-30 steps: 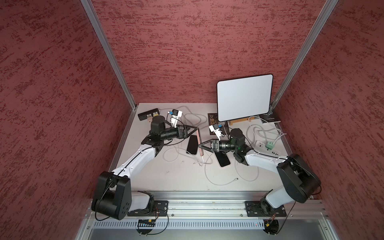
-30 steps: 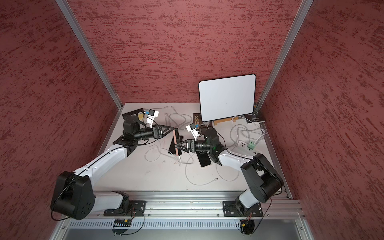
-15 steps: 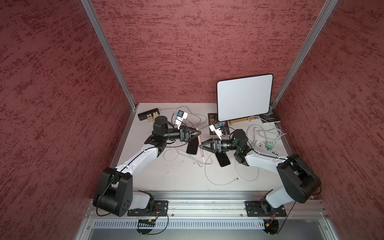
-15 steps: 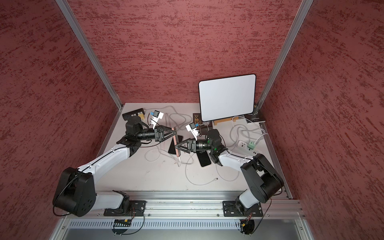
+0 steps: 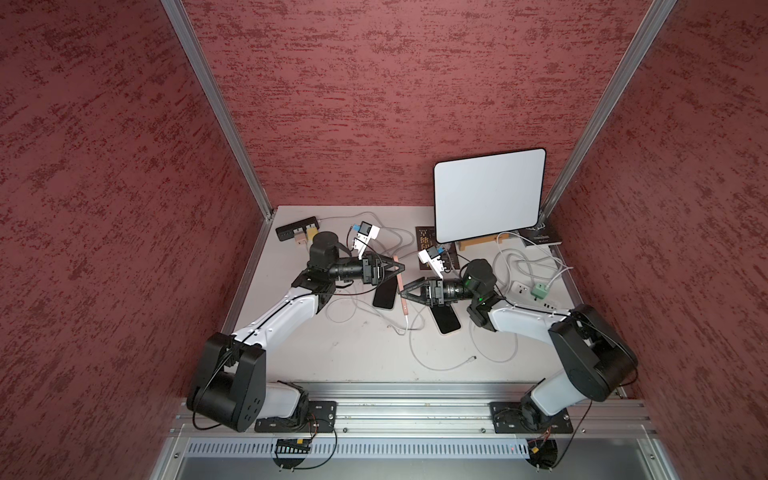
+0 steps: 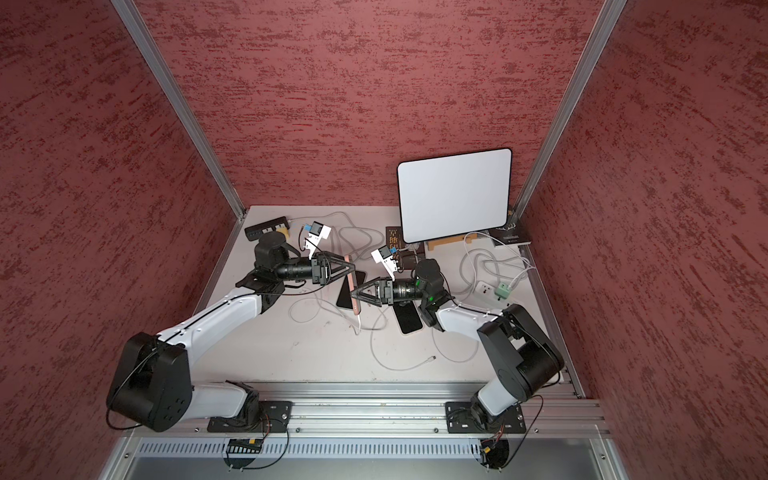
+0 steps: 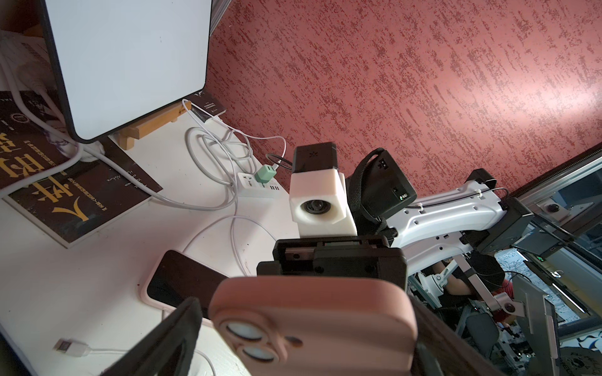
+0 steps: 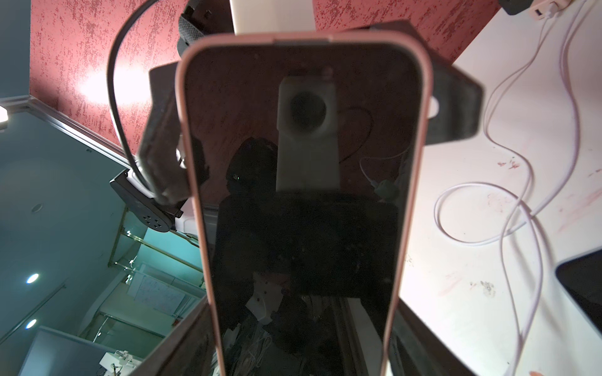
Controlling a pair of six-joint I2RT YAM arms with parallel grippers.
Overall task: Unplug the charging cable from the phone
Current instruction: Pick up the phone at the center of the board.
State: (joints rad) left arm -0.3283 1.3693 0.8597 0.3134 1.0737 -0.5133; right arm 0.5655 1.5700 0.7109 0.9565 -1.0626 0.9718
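I see the pink phone (image 5: 405, 307) raised on its long edge above the table (image 5: 353, 357), screen toward my right arm. The right gripper (image 5: 405, 293) grasps it across the lower half. In the right wrist view its fingers (image 8: 185, 341) press on both sides of the case. The left gripper (image 5: 397, 268) straddles the phone's camera end. One of its fingers touches the case, but a bright sliver shows beside the other, so it is only loosely around the phone.

The charging cable (image 5: 406, 321) is plugged into the pink phone's lower end and hangs to the table. That joint is tiny in both top views, and neither wrist view reaches it. Below the plug the cable runs into a tangle of white cords (image 5: 345, 318) and I lose it.

One black phone (image 5: 384, 295) lies flat just beside the pink phone on the left arm's side. Another (image 5: 446, 320) lies on the right arm's side, its far end hidden under the right gripper. From the pink phone toward the front rail (image 5: 395, 399) the table is bare except for a loose cord (image 5: 440, 368).

Beyond the pink phone a white board (image 5: 488, 195) leans on a wooden stand (image 5: 478, 244). The table is white and scuffed with reddish smears. Rough red walls (image 5: 374, 104) close three sides.
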